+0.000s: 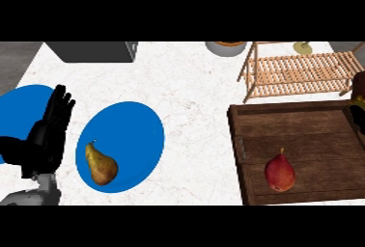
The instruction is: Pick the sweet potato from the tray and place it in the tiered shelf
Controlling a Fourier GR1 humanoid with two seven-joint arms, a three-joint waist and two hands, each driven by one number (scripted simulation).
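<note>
Your sweet potato (280,172) sits in the wooden tray (249,159) at lower right of frame, untouched. Tiered shelf (299,72) is at upper right, just above the tray. Left robot hand (44,137) rests at the left edge, fingers straight and apart, holding nothing, over a blue plate (18,103). A second blue plate (128,128) at centre-left on the white desk (192,87) carries a pear (101,165). Right robot hand (357,96) barely shows at the right edge; you can't tell its fingers.

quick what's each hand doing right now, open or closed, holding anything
Left hand: open, fingers straight, holding nothing, at the view's left edge.
Right hand: only a dark sliver at the right edge; its state cannot be told.
</note>
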